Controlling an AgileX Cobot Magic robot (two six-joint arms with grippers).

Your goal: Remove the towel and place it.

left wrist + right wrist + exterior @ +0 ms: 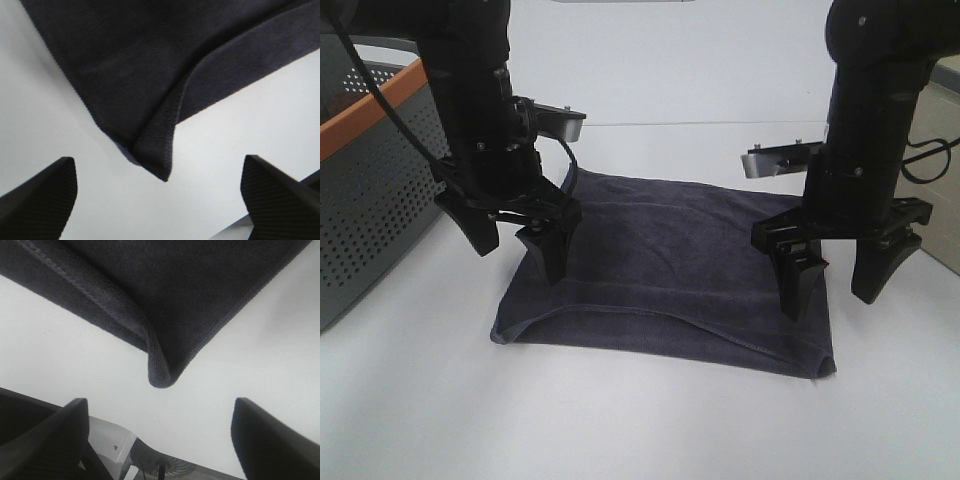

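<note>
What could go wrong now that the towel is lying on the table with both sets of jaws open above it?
1. The towel lies folded, with its upper layer curling at the front edge; a careless lift could snag that fold on the left gripper or right gripper.
2. The gray basket stands close beside the left arm, so a wide swing might bump it.

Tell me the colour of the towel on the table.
Dark navy-charcoal towel, clearest in the exterior high view.

basket (380, 180) blocks left; table (620, 420) front free
</note>
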